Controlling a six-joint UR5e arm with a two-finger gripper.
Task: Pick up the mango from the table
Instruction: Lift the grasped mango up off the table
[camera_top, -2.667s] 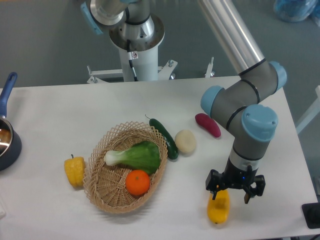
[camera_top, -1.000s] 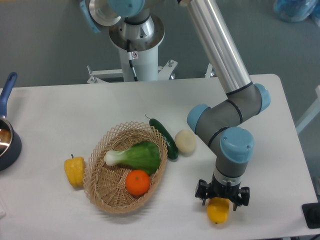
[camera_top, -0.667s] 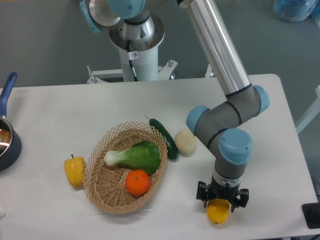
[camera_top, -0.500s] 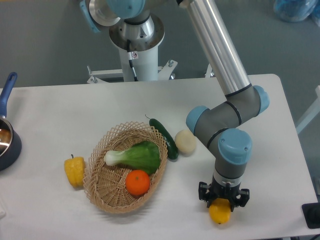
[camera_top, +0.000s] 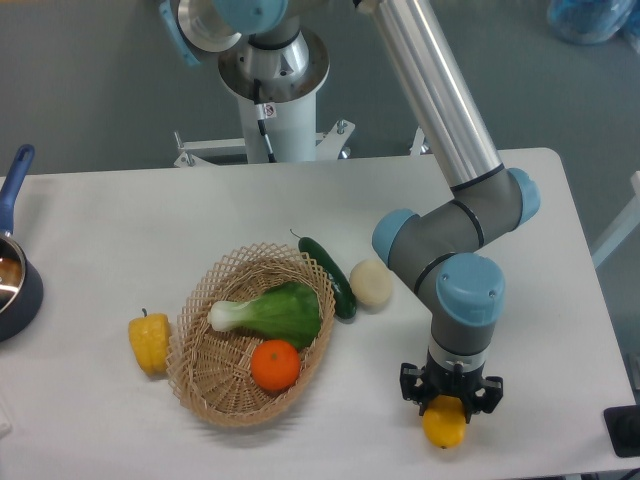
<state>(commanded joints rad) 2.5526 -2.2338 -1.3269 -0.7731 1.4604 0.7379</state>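
Silver-tubed arm (camera_top: 430, 95) — grey joints, blue caps — black pincer (camera_top: 450, 398).

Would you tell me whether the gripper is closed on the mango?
Apparently closed: the gripper fingers flank the mango, though contact is unclear.

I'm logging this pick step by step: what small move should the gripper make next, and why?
Probably close fully and lift straight up. The gripper sits low over the mango near the table's front edge, fingers on either side; whether they already clamp it can't be told.

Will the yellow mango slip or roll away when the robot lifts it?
It might slip: the mango looks smooth and rounded, and the hand covers only its top. Dropped on the flat table, it would probably roll.
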